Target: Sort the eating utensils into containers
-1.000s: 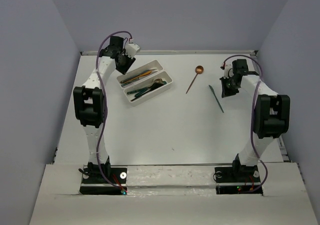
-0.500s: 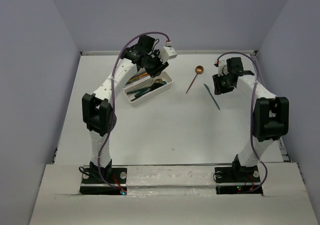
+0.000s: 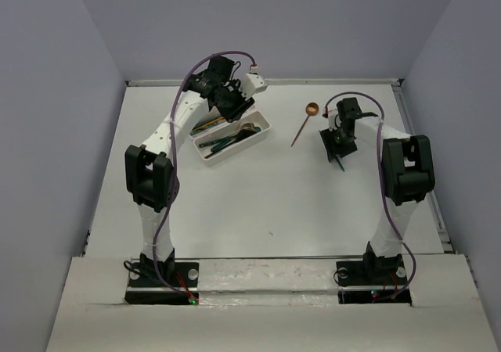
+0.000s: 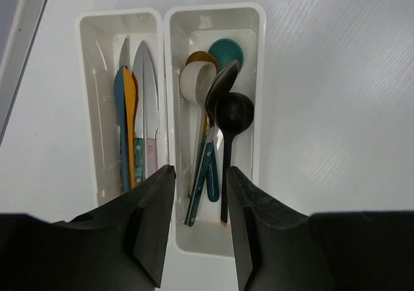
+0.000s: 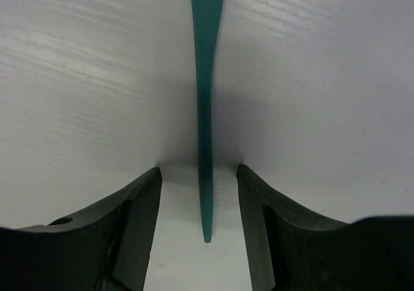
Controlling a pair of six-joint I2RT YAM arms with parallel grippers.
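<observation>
**Right pincer (image 5: 197,169).** Check the wrist view first. The two black fingers (image 5: 139,207) stand apart at a medium width, one on each side of the teal knife (image 5: 204,110). The knife lies flat on the white table (image 5: 77,77). Its narrow end sits between the fingertips with a gap on both sides, so nothing is clamped. From there the knife runs straight away from the pincer and widens toward the far edge of the view. In the top view, look to the left of this pincer and a little beyond it for the copper spoon (image 3: 304,123). It lies on the table apart from the knife, with its bowl at the far end.

**Left pincer (image 4: 199,169).** Its fingers (image 4: 152,220) are also parted at a medium width and hold nothing. The pincer hangs above two white trays set side by side, both running away from it.

- Ahead and left, the knife tray (image 4: 87,110) holds a blue knife, an orange knife and three silver-bladed knives. All five lie lengthwise.
- Ahead and right, the spoon tray (image 4: 259,77) holds overlapping spoons with handles near and bowls far. The black spoon (image 4: 233,113) is nearest. Beyond it lie a silver, a cream and a gold spoon, and the teal spoon is farthest.
</observation>
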